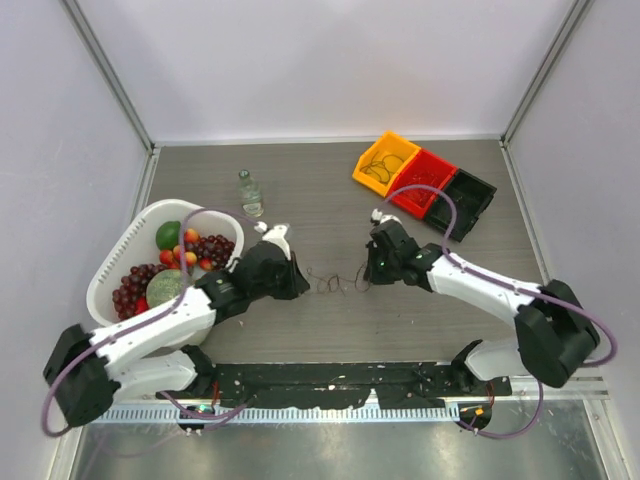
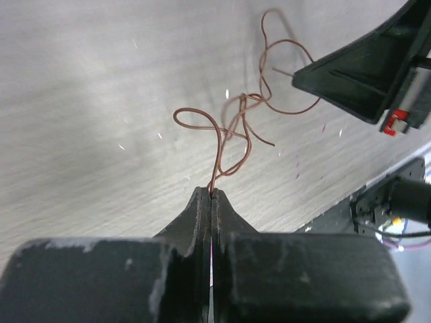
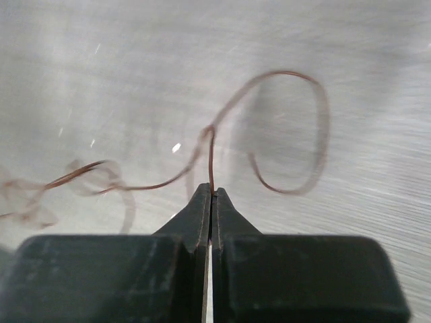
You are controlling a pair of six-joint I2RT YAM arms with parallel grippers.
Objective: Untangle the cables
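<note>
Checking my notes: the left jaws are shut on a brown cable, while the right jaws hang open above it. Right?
No: the right gripper has its jaws shut on the cables too, as the right wrist view shows. The left gripper is as you said.

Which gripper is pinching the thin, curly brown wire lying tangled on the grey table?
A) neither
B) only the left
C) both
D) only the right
C: each wrist view shows shut black jaws clamping a strand of the thin brown curly wire, one at the left gripper and one at the right gripper.
</note>
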